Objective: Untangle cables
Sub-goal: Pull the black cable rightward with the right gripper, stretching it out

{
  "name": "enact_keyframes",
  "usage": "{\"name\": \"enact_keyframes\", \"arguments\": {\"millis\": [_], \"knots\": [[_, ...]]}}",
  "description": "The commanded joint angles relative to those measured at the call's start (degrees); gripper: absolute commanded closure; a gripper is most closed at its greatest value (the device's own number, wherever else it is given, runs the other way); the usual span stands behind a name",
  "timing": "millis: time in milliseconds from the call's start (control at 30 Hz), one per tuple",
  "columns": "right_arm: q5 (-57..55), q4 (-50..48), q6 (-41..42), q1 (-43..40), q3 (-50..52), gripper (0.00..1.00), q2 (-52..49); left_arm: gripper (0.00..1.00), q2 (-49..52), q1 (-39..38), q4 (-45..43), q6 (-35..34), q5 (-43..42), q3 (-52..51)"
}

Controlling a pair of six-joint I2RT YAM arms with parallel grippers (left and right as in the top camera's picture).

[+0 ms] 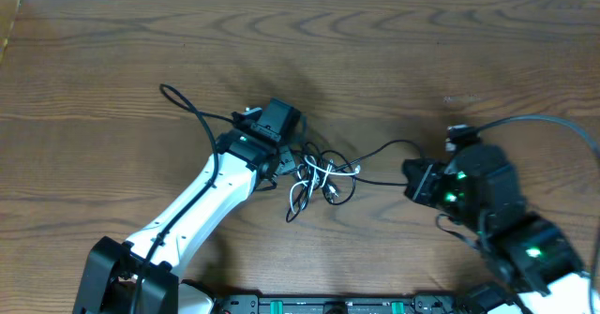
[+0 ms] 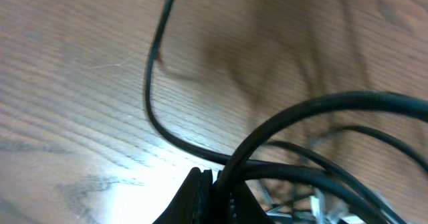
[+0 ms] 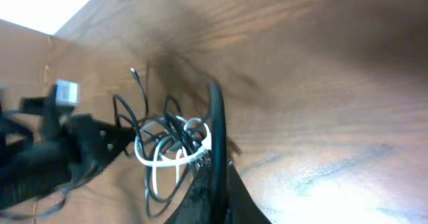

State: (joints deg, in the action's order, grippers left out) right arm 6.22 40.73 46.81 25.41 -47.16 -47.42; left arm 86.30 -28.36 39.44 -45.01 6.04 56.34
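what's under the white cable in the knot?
Loops of the black cable cross under and around the white cable, wood table below. From overhead the knot's left edge is covered by the left gripper, so crossings there can't be seen.

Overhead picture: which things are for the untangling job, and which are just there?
For the job: black cable, white cable, left gripper, right gripper.
Just there: wooden table, thick black arm wire.

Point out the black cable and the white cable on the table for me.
black cable (image 1: pixel 382 148): overhead view, on its strand running off to the right.
white cable (image 1: pixel 319 171): overhead view, on a loop among the black coils.
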Motion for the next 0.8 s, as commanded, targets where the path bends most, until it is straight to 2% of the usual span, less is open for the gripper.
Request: {"name": "enact_keyframes", "arguments": {"millis": [0, 133, 300, 600, 767], "knots": [[-0.90, 8.39, -8.72, -1.66, -11.74, 0.98, -1.99, 0.92, 0.20, 2.34, 0.87, -1.90, 2.60, -1.16], [-7.13, 20.65, -12.83, -2.19, -24.39, 0.99, -8.26, 0.92, 0.20, 5.25, 1.05, -5.38, 2.60, -3.06], [-13.55, 28.63, -16.59, -2.19, -32.39, 0.99, -15.13, 0.92, 0.20, 10.49, 3.85, -8.26, 2.54, -4.48], [-23.78, 34.64, -17.68, -3.45, -33.46, 0.99, -22.62, 0.92, 0.20, 25.66, 8.98, -8.22, 1.95, -4.50], [-29.77, 37.81, -13.75, -7.58, -33.46, 0.99, -25.99, 0.92, 0.20, 34.60, 9.14, -7.30, 1.97, -5.60]]}}
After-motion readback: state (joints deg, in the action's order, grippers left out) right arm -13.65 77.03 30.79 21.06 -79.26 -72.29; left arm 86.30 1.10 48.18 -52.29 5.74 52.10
